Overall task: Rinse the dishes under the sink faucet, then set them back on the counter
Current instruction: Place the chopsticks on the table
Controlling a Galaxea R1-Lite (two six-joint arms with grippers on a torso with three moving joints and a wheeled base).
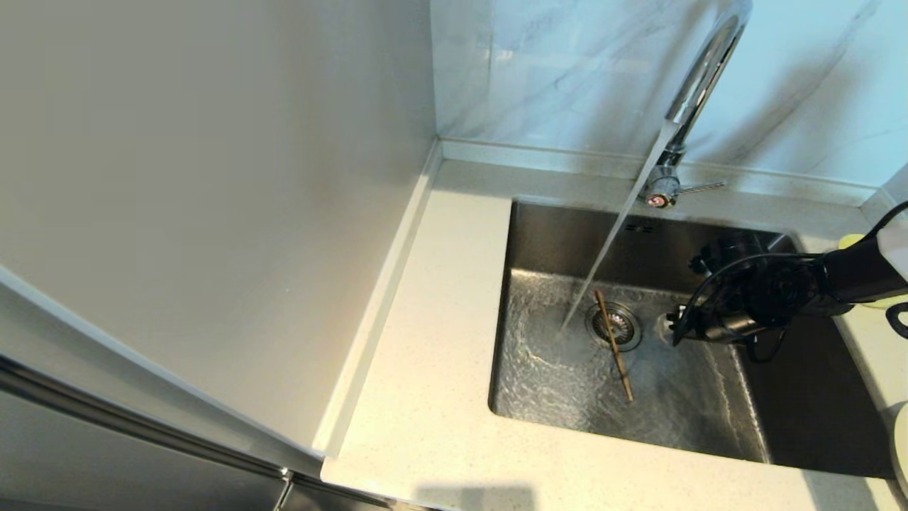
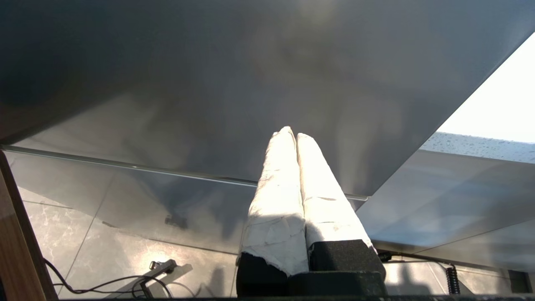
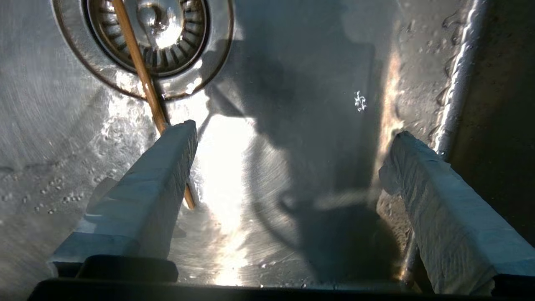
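**Right gripper open over the wet sink floor, chopsticks lying across the drain**

The right gripper [image 3: 292, 138] hangs inside the sink [image 1: 567, 234], its two padded fingers [image 3: 142, 188] spread wide apart and holding nothing. In the head view its arm [image 1: 773, 294] reaches in from the right side of the basin. The chopsticks [image 1: 614, 345] lie flat on the sink floor, running from far to near across the drain strainer [image 1: 624, 325], just to the left of the gripper. In the right wrist view the near part of the chopsticks passes under the tip of one finger; contact cannot be told. Water [image 1: 616, 238] streams from the sink faucet [image 1: 699, 85] and hits the basin floor just left of the strainer. The counter [image 1: 433, 355] borders the sink on the left and near sides. The left gripper [image 2: 291, 138] is parked away from the sink, its white-wrapped fingers pressed together on nothing.
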